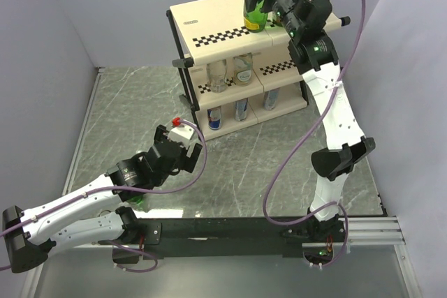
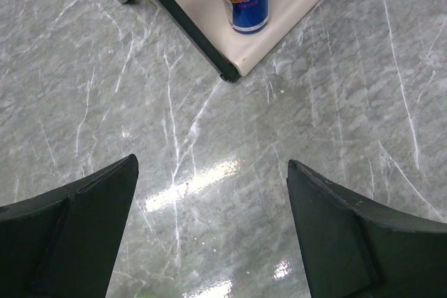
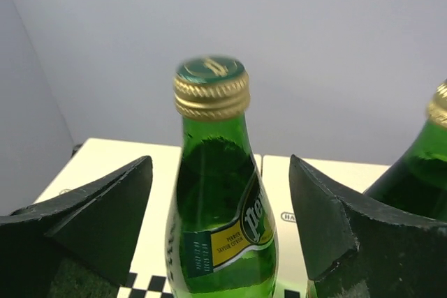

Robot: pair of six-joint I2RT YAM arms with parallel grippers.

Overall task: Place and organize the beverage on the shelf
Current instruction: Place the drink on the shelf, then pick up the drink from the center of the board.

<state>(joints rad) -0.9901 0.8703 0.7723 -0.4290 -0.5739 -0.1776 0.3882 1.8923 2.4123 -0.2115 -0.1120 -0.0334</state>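
Under your left arm: a green shape (image 1: 136,202) lies on the marble table (image 1: 279,165), mostly hidden; you cannot tell what it is.
Left gripper (image 2: 213,172): it hangs low over bare table just in front of the shelf's near left corner, jaws wide and holding nothing.
Shelf (image 1: 209,19): a three-tier cream rack with checkered strips, at the far side of the table.
Bottom tier: three slim cans (image 1: 241,109) stand upright in a row.
Middle tier: two clear bottles (image 1: 218,75) stand side by side.
Top tier: a green bottle (image 3: 216,193) with a yellow label stands upright, cap on.
Right gripper (image 3: 220,165): your jaws are spread wide around that bottle, a narrow gap showing on each side.
Far right: a second green bottle (image 3: 419,172) stands just beside the right finger.
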